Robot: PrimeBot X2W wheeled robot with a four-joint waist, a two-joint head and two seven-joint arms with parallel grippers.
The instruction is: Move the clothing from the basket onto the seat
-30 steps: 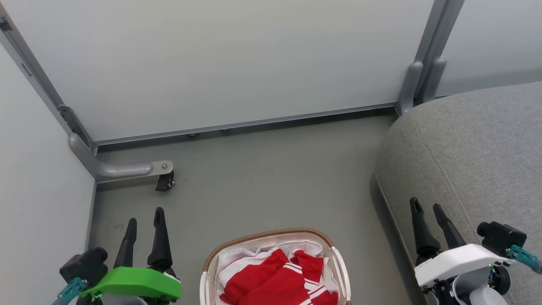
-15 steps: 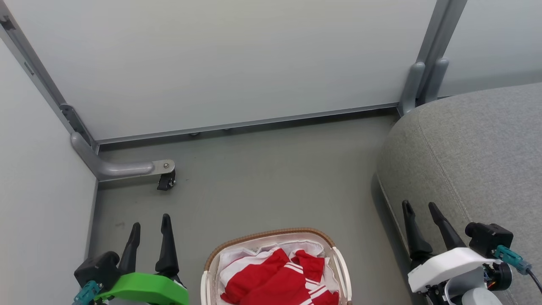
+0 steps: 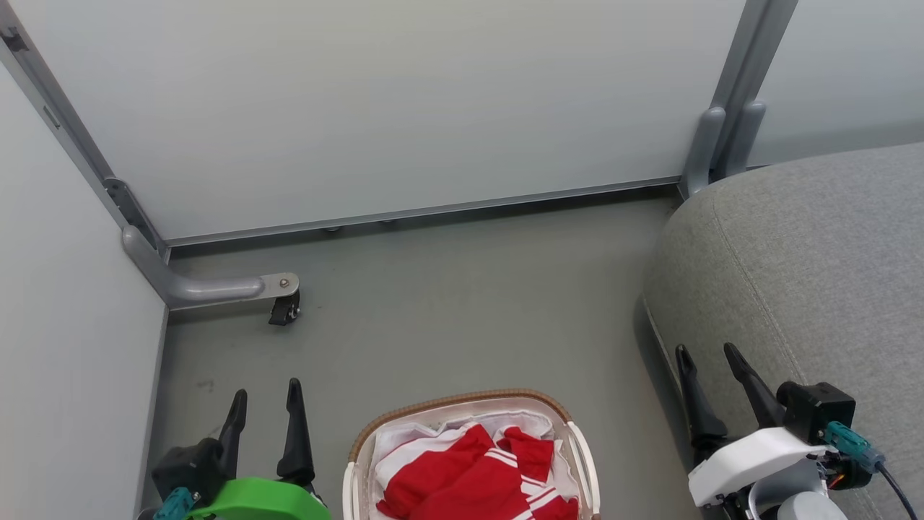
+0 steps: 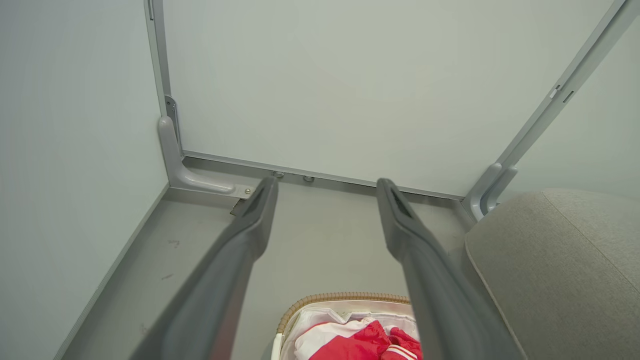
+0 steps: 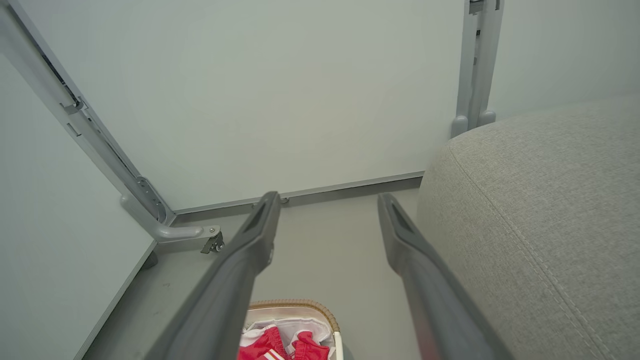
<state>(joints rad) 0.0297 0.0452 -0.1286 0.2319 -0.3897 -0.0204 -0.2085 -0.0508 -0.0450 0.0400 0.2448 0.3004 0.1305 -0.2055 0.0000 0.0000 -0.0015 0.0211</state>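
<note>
Now: grey couch seat [image 3: 808,274] at right, nothing on it. Oval white basket [image 3: 462,399] on floor [image 3: 447,303] beside it. Red clothing [image 3: 462,477], white-striped, heaped inside on white liner [image 3: 404,437]. Left gripper [image 3: 266,393] and right gripper [image 3: 706,350] flank basket, fingers spread, empty. Best approach: descend onto red folds, pinch cloth only, leave liner.

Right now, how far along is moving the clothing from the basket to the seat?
Done: nothing; the red clothing lies in the basket, none on the visible part of the seat. In hand: nothing gripped; the left pincer and right pincer are open, either side of the basket. Left: grasp each garment, carry it to the seat.
</note>
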